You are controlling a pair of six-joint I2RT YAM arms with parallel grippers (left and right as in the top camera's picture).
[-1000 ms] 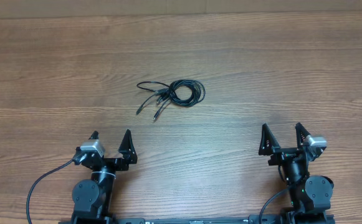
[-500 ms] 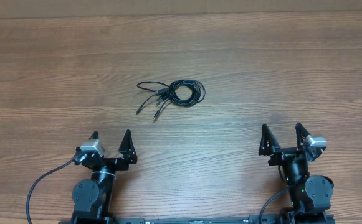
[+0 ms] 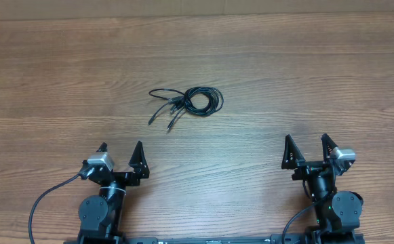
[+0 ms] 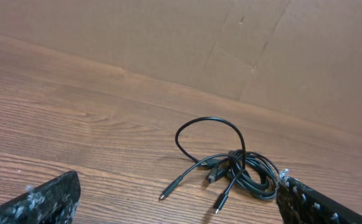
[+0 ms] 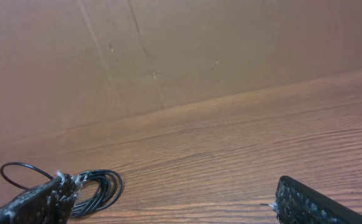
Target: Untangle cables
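The cables are a small tangled bundle of thin black cords on the wooden table, coiled loops at the right and loose plug ends trailing down-left. The left wrist view shows the bundle ahead and slightly right, with plug tips pointing toward me. The right wrist view shows its coil at the far left, partly behind my finger. My left gripper is open and empty near the front edge, well short of the cables. My right gripper is open and empty at the front right.
A brown cardboard wall stands along the table's far edge. Thicker black wires run from the arm bases at the front. The wooden table surrounds the bundle.
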